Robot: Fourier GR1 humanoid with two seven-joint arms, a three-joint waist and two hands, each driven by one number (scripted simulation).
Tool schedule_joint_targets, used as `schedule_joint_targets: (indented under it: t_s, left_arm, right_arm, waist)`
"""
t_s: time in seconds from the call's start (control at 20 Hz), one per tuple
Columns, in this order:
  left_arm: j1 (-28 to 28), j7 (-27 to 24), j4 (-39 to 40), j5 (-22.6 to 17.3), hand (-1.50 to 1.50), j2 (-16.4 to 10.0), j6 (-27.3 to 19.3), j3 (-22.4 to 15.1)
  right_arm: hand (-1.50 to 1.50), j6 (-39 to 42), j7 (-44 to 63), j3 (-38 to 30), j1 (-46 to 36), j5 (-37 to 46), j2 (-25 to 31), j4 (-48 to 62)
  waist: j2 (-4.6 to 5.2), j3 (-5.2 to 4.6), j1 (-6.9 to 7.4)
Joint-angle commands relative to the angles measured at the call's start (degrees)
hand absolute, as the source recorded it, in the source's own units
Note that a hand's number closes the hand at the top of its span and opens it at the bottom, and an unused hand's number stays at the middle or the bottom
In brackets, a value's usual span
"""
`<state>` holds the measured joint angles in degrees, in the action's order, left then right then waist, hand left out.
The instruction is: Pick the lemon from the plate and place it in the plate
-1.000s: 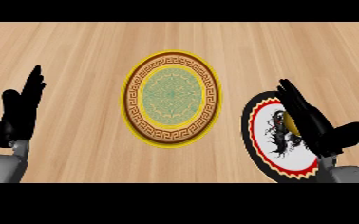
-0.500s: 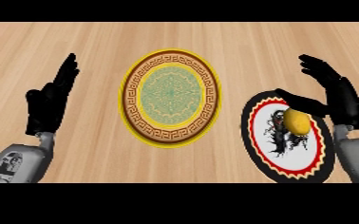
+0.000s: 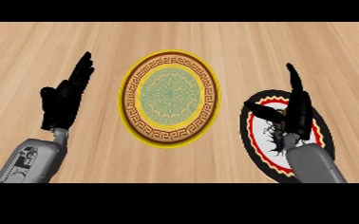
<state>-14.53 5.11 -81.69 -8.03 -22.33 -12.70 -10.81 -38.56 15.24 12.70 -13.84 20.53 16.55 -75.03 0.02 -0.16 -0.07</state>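
My right hand (image 3: 300, 114), fingers straight and thumb spread, hangs over the black-rimmed plate (image 3: 251, 140), lemon unseen, likely beneath; gold plate (image 3: 129, 99) lies left.

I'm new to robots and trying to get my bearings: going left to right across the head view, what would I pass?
Left hand → yellow-rimmed plate → black-rimmed plate, which the right hand overlaps.
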Motion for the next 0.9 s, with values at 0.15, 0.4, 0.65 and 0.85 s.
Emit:
schedule_joint_targets:
  t_s: [0.15,0.4,0.65,0.85]
  left_arm:
    - [-0.8,-0.4,1.9,0.7,0.0,0.2,1.1,1.3]
    - [-0.6,-1.3,2.2,1.8,0.0,1.5,-0.6,1.3]
    - [-5.1,0.8,4.8,1.2,0.0,1.3,1.3,2.3]
    - [2.5,-2.1,-0.2,1.4,0.0,0.8,2.7,1.6]
  right_arm:
    - [-1.5,1.5,21.1,3.7,0.6,18.5,6.8,-17.2]
    - [-1.5,21.8,35.4,2.2,2.0,14.9,15.0,-23.1]
    - [-1.5,37.0,48.7,0.8,-2.2,7.9,17.6,-28.8]
    - [-1.5,41.6,53.1,0.4,-0.4,5.3,17.8,-30.5]
  waist:
    - [-0.47,-0.05,-1.26]
    - [-0.55,-0.11,-1.69]
    - [-0.15,0.0,-1.13]
    - [-0.23,0.1,0.21]
